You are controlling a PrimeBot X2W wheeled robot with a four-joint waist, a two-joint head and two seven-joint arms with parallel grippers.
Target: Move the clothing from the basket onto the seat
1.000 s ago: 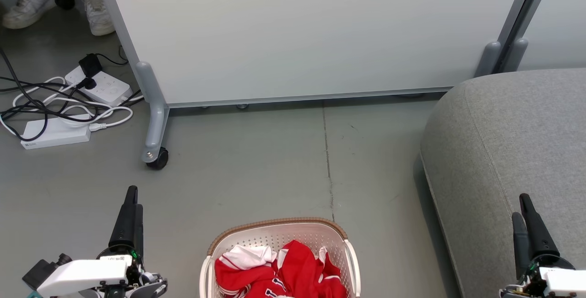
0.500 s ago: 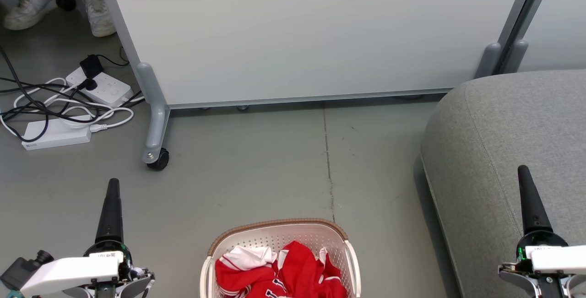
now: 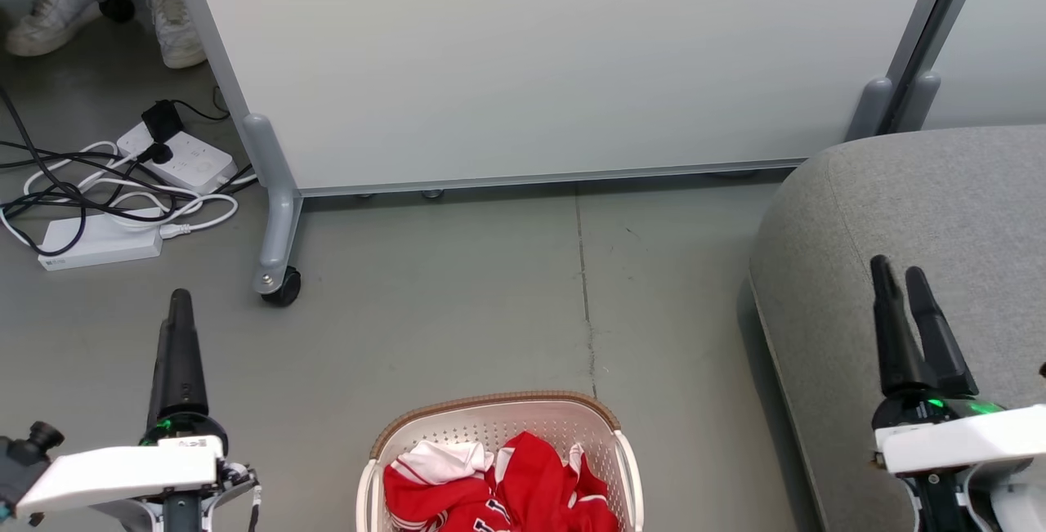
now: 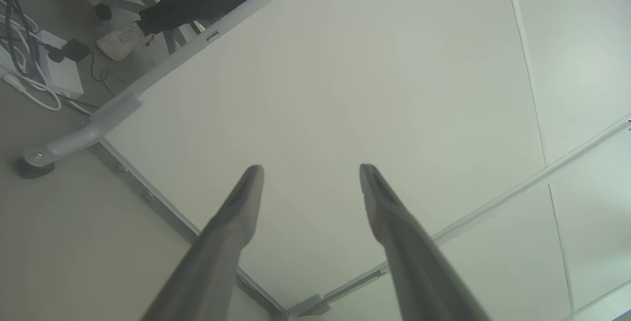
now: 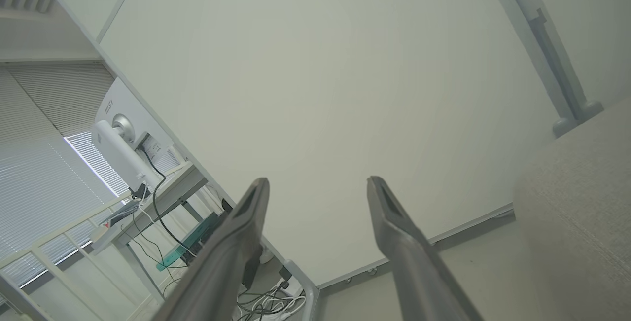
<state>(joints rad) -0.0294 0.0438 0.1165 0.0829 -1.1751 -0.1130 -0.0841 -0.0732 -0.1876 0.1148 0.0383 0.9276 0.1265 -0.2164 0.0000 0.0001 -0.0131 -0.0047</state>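
Observation:
Red clothing (image 3: 523,487) with white striped trim lies bunched in the cream perforated basket (image 3: 498,408), which stands on the floor at the bottom centre of the head view. The grey upholstered seat (image 3: 932,205) fills the right side, and a corner of the seat (image 5: 581,212) shows in the right wrist view. My left gripper (image 3: 180,299) hovers over the floor left of the basket, its fingers (image 4: 241,202) spread and empty. Over the seat's front part my right gripper (image 3: 895,270) stands open, nothing between its fingers (image 5: 384,207).
A pale grey wheeled partition panel (image 3: 556,58) stands behind the basket, its caster (image 3: 282,283) near my left gripper. Power strips and tangled cables (image 3: 122,189) lie at the far left. A person's white shoes (image 3: 57,1) show at the top left.
Both arms have lifted and reached forward; the left gripper drifted left. The right gripper has turned so both fingers show apart. Basket and clothing stayed put.

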